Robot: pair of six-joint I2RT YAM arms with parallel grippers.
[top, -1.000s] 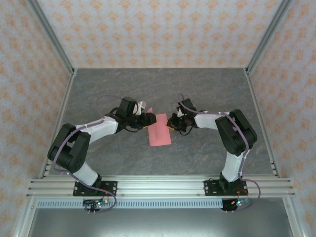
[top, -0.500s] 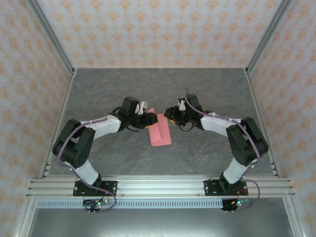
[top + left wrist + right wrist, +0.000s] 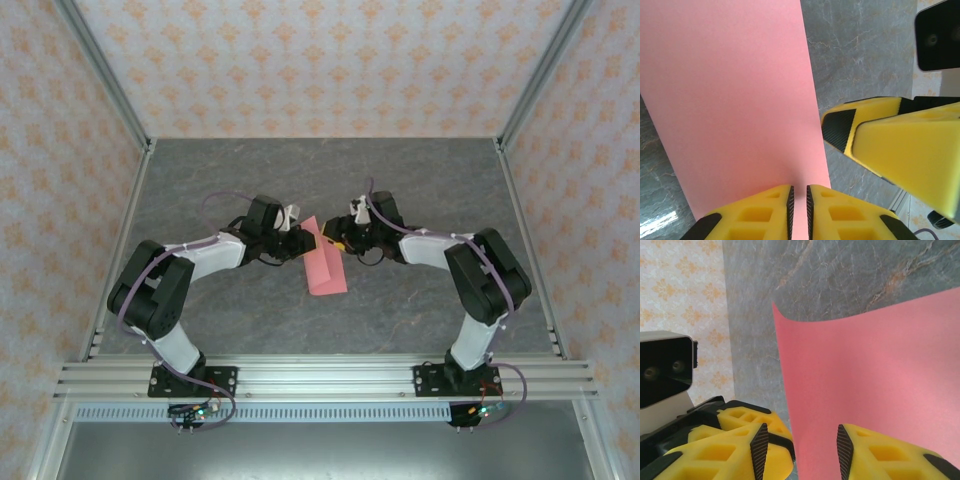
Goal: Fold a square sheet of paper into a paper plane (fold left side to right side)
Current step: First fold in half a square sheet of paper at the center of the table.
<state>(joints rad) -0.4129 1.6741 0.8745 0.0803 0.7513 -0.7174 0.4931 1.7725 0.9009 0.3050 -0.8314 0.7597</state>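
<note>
The left pincer (image 3: 798,192) was closing above the face of the pink paper (image 3: 740,100) over the middle of the grey marbled surface (image 3: 300,180), its yellow fingers set almost together with only a small gap between them. Ahead of that pincer the paper spread as a broad, smooth pink face, one long edge running straight away from the fingertips. Just beyond that edge the right pincer (image 3: 800,442) faced the left one, close to it but apart from it, with its jaws standing well apart and closed on nothing. The sheet's free edge rose into the gap between its two black pads (image 3: 760,450), though whether it touched either pad could not be told. Ahead of the right pincer the paper curved upward, one corner lifted off the surface. Seen from above, the two pincers met nearly tip to tip at the far end of the paper, and the rest of the sheet reached back from them toward the arm bases.
</note>
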